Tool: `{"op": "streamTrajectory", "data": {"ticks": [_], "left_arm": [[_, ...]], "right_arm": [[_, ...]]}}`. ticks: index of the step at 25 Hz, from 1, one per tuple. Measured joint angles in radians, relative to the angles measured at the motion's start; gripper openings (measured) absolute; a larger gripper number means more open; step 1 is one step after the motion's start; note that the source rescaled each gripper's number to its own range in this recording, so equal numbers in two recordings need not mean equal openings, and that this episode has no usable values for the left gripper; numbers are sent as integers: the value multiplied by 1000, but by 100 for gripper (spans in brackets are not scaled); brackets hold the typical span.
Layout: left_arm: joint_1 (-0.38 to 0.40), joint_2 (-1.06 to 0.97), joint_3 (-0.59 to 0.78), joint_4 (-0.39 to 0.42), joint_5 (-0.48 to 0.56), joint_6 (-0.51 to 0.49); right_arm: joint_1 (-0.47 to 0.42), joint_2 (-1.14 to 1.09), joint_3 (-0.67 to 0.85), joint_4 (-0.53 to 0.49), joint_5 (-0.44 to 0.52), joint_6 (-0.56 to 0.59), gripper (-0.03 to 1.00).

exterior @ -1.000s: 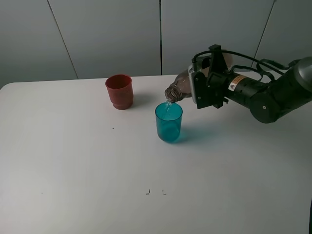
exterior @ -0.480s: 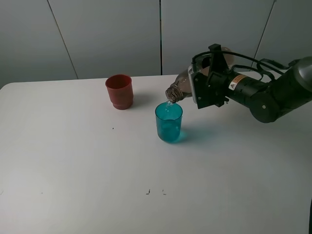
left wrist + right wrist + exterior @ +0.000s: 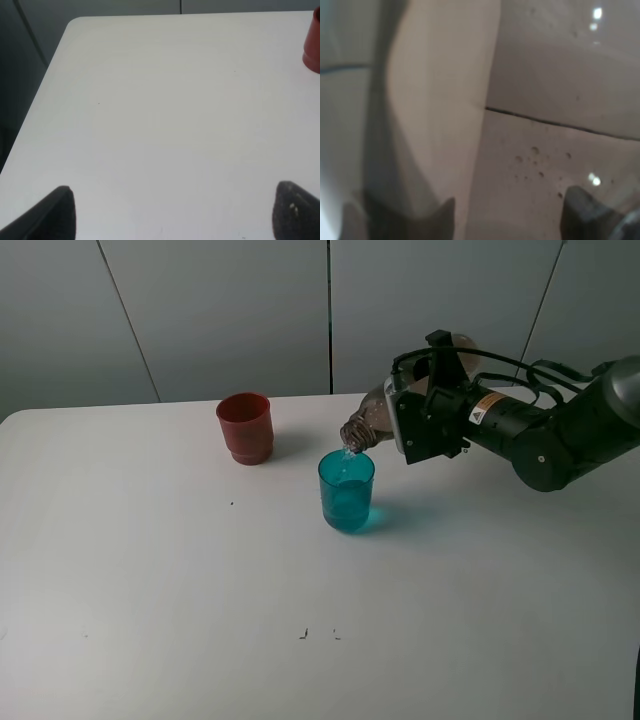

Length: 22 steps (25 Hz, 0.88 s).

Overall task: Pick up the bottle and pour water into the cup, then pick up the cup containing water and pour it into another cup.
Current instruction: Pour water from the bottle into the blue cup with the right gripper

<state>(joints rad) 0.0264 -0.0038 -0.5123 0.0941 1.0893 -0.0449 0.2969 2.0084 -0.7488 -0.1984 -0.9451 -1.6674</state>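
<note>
A: Where is the bottle [image 3: 365, 424]?
B: Tipped nearly flat, long axis running from the right end effector [image 3: 413, 426] down toward the teal cup [image 3: 346, 493], mouth just above its rim; the jaws are clamped on its body.
A: And the red cup [image 3: 245, 428]?
B: Upright on the counter [image 3: 150, 570], standing near the teal one, toward the left arm's side; the left end effector [image 3: 175, 210] hangs spread wide and empty

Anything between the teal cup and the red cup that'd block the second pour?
Nothing visible: only bare table between the teal cup and the red cup. The bottle, held tilted by the right gripper, sits above the teal cup's rim.
</note>
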Motion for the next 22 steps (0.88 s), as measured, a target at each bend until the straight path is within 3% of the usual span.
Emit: {"op": "streamTrajectory", "data": {"ticks": [22], "left_arm": [[0,0,0,0,0,-2]], "right_arm": [[0,0,-2,0,-9,-81,0]]}}
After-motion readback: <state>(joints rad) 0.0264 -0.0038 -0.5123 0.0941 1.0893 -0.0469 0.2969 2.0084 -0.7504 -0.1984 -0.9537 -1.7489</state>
